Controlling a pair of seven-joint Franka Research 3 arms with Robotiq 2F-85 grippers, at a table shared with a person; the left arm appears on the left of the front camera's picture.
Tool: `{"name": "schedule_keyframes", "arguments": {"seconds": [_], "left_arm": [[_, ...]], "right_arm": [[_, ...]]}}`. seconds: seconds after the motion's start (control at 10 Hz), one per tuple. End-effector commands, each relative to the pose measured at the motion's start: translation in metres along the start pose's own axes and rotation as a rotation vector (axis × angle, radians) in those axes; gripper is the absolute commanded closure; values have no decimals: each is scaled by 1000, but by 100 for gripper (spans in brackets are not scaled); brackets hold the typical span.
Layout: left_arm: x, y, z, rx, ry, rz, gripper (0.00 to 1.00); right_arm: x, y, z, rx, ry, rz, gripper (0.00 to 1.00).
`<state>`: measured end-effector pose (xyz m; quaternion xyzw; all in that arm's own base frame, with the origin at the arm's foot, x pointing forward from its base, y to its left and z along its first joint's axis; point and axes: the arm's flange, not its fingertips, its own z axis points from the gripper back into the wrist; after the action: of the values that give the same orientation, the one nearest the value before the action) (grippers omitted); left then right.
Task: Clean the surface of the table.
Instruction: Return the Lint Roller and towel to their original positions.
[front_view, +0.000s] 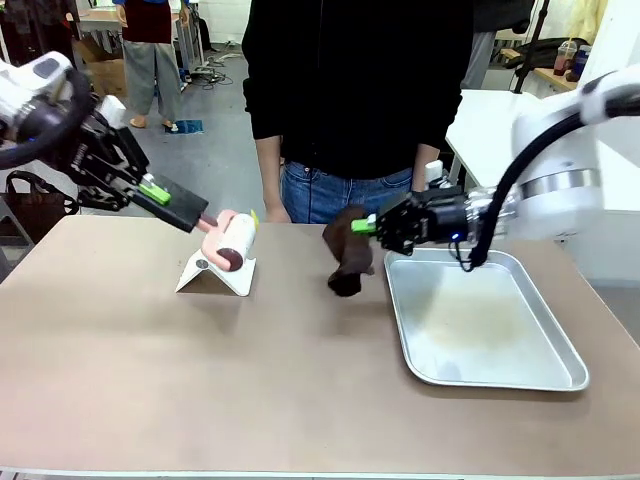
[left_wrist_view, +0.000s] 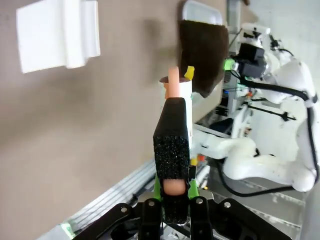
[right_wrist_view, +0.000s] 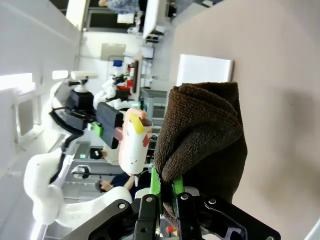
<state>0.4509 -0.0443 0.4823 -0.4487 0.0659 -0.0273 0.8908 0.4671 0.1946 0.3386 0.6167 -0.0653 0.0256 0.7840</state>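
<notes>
The table (front_view: 150, 380) filled the lower two thirds of the front view, its taupe top running from edge to edge. A person (front_view: 355, 100) in a black top and jeans stood at its far side, upper centre of the frame. At the lower right lay a shiny metal tray (front_view: 545, 345), resting flat on the table. Left of centre sat a white folded stand (front_view: 215, 275), also on the table.

My right gripper (front_view: 372, 226) reached in from the right, its fingers pinched on the top of a dark brown cloth (front_view: 350, 255), which hung just left of the tray's far left corner; whether the lower end met the table I could not tell. My left gripper (front_view: 155, 190), at the upper left, was clamped on the pink handle (front_view: 185, 207) of a lint roller (front_view: 235, 240), whose pink and white head hovered just above the stand.
</notes>
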Motion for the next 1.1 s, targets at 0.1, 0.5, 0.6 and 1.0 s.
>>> {"name": "schedule_keyframes", "arguments": {"seconds": [0.1, 0.5, 0.6, 1.0], "left_arm": [[27, 6, -16, 9, -88, 64, 80], [23, 11, -17, 54, -46, 35, 80], [30, 16, -20, 32, -74, 50, 80], [68, 9, -41, 205, -23, 19, 80]], "right_arm": [[-1, -22, -31, -10, -40, -1, 89], [-7, -26, -26, -29, 2, -19, 89], [-7, -31, -26, -33, -2, -32, 89], [7, -46, -32, -68, 103, -10, 89]]}}
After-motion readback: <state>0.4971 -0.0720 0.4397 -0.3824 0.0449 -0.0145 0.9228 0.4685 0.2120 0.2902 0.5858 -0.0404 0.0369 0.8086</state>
